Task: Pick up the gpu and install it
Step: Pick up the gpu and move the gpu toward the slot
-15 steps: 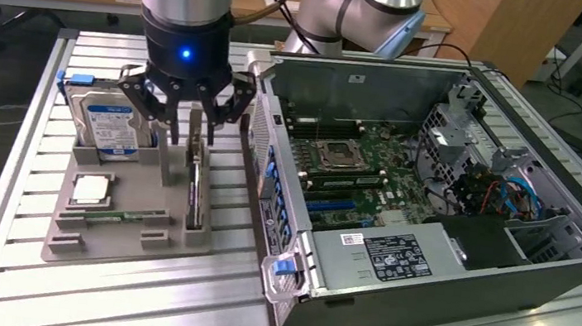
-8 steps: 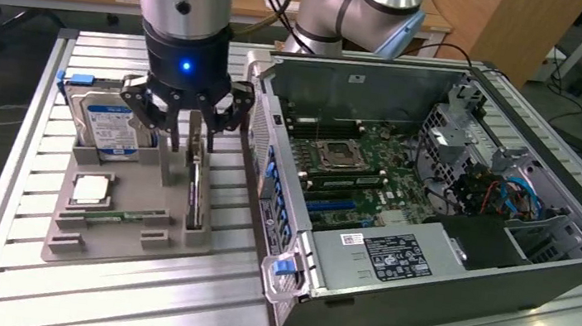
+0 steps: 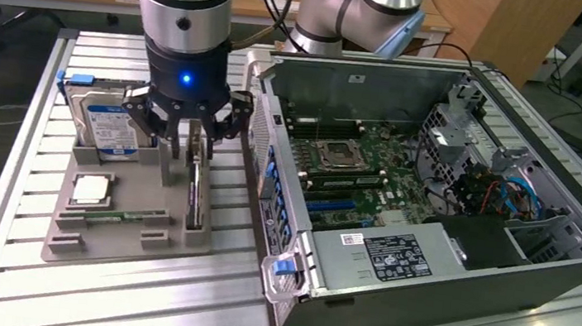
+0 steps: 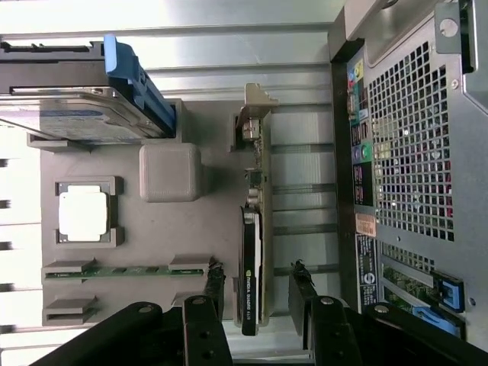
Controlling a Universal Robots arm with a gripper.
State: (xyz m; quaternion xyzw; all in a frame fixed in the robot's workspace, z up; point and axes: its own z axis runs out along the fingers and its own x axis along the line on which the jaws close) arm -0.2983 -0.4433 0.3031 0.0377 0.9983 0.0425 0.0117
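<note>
So, jaws (image 3: 191,144): part open and holding nothing; in the wrist view one finger (image 4: 216,288) stands on each side of the card's top edge, with a gap on both sides.
Graphics card (image 3: 197,189): standing on its long edge in a slot of the grey tray (image 3: 91,247), metal bracket at the far end from me, not yet lifted.
Neighbours: hard drive (image 3: 107,124) upright at the tray's back, a processor chip (image 3: 91,187) and a memory stick (image 3: 124,216) lying further out on the same tray.
Computer case (image 3: 451,308): lying open on the surface (image 3: 139,311) just beside the tray, its perforated rear wall close to my fingers.
Risk, closing: I sit near one end of the card, so I judge an off-centre grip could let it swing or tilt.
Risk, lifting: a tilted card could bind in the slot and drag the tray up with it.
Risk, clearance: any sideways drift could knock a finger against the case wall.
</note>
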